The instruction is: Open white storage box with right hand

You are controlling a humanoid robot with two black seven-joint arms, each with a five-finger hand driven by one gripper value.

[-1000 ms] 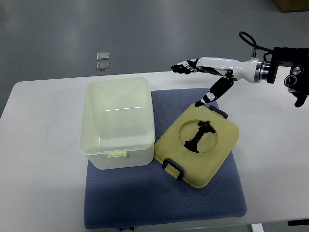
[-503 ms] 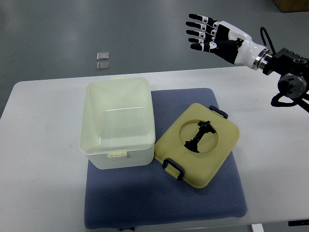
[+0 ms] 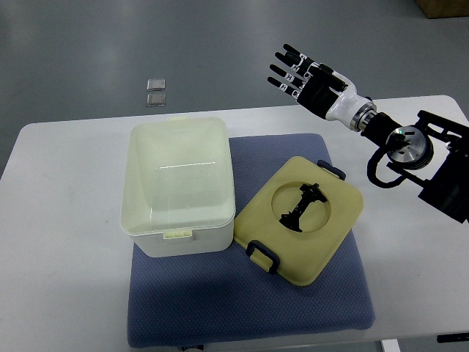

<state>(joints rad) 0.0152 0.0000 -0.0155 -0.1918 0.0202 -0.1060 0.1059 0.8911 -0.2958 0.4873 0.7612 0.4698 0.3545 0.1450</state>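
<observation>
Right arm cut off; mat's near edge isn't

The right hand is black with white segments, black cabled wrist.

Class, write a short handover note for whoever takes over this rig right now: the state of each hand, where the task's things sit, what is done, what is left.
Right hand: open, fingers spread, raised above the table's far edge, holding nothing.
Left hand: not in view.
White storage box: open, on the blue mat, left side.
Lid: lying flat on the mat just right of the box, its near-left corner close against it.
Done: lid is off.
Left: nothing obvious; probably just park the arm.
</observation>
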